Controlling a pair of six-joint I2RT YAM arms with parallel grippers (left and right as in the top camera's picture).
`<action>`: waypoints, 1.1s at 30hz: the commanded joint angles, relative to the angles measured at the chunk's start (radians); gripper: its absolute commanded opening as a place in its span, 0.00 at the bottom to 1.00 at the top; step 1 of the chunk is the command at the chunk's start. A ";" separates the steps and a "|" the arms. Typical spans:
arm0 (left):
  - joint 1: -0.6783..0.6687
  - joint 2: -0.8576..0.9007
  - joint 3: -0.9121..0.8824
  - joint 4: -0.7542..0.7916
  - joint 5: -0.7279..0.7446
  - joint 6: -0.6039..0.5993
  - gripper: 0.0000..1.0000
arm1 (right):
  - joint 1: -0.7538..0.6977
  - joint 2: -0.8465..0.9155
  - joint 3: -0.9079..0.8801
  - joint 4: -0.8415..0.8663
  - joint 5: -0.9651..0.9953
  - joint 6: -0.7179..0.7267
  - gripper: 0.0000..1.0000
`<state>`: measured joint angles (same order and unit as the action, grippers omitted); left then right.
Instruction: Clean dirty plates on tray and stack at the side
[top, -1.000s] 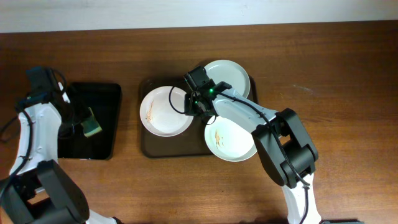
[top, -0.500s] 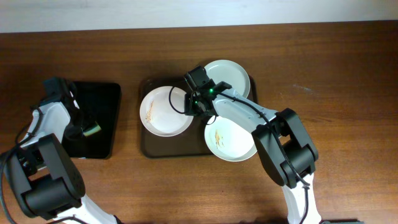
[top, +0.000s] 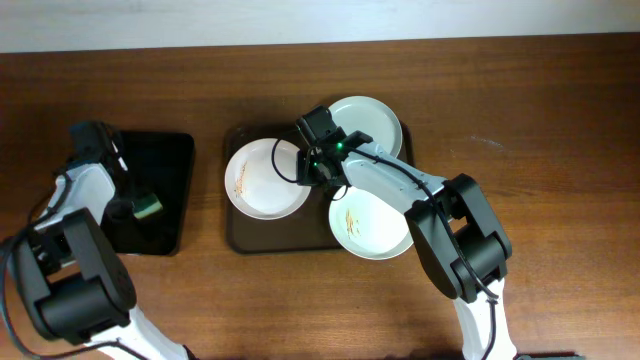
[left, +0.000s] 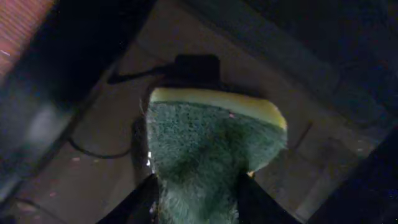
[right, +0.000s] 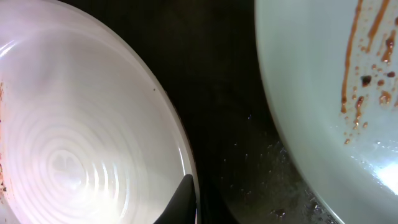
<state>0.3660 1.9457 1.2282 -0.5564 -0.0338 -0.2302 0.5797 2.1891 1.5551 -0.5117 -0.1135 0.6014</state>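
Observation:
Three white plates lie on the dark brown tray (top: 238, 240): a left plate (top: 262, 180) with an orange smear, a far right plate (top: 372, 118), and a near right plate (top: 372, 225) with smears. My right gripper (top: 313, 168) is shut on the left plate's right rim; in the right wrist view one finger (right: 185, 200) rests inside the left plate (right: 74, 137), with the smeared plate (right: 336, 93) to the right. My left gripper (top: 135, 206) is closing on a green and yellow sponge (top: 149, 207) over the black tray; the sponge (left: 208, 143) sits between the fingers (left: 199, 208).
A smaller glossy black tray (top: 165, 165) lies at the left of the wooden table (top: 540, 150). The right arm's links reach across the near right plate. A white wall edge runs along the back.
The left arm has changed its posture, its upper part shifting right, while the sponge stays in about the same spot over the black tray. The right arm has not moved.

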 joint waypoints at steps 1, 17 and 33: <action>0.002 0.051 -0.006 -0.014 -0.006 -0.001 0.19 | 0.009 0.025 0.008 -0.004 -0.012 -0.002 0.04; -0.138 -0.177 0.078 -0.136 0.097 0.326 0.01 | 0.009 0.025 0.008 0.002 -0.036 -0.001 0.05; -0.492 -0.016 0.078 -0.011 0.174 0.333 0.01 | 0.009 0.025 0.008 0.004 -0.040 -0.002 0.05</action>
<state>-0.1028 1.8606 1.2942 -0.6102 0.1444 0.1131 0.5797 2.1891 1.5551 -0.5098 -0.1276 0.6010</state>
